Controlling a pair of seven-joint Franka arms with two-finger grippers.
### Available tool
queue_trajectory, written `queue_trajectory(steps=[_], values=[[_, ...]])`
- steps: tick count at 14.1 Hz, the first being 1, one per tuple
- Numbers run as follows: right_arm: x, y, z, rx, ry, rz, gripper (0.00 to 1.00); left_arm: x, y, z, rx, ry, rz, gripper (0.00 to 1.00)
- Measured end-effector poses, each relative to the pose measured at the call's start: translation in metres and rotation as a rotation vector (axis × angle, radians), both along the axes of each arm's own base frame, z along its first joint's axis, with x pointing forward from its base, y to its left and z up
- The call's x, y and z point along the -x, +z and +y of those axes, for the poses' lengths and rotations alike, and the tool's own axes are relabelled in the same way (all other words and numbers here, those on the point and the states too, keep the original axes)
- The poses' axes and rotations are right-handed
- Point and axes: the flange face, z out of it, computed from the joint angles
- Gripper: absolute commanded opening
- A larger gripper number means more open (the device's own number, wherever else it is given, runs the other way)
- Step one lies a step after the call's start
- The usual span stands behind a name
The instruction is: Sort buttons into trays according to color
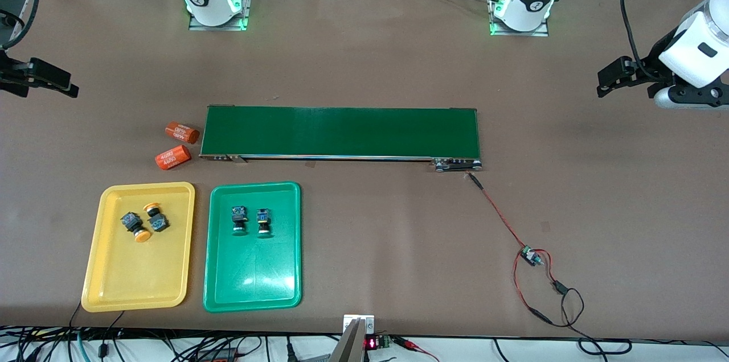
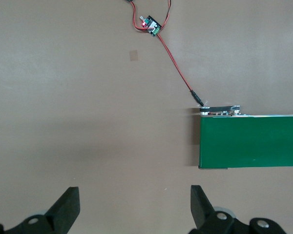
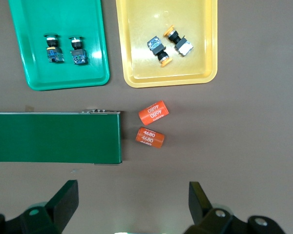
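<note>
Right now, two yellow-orange capped push-buttons are lying close together in the shallow yellow plastic tray, and two green capped push-buttons are resting side by side in the shallow green plastic tray. Both arms are waiting: the left claw and right claw are hanging open, holding nothing, over the brown counter.

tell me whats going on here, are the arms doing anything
Neither arm is handling anything. The left hand hangs open over bare table by the conveyor belt's end; the right hand hangs open near the two orange cylinders. The sorting looks finished: two yellow-capped buttons lie in the yellow tray, two green-capped buttons in the green tray.
</note>
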Motion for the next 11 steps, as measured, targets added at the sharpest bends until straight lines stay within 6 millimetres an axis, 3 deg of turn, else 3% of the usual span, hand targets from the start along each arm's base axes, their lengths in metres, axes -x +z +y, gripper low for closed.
queue_trajectory(steps=[11], values=[[0.0028,0.0055,0.0005,0.013,0.006,-0.009,1.00,0.0000,0.0000,-0.0001,0.000,0.000,0.000,1.00]])
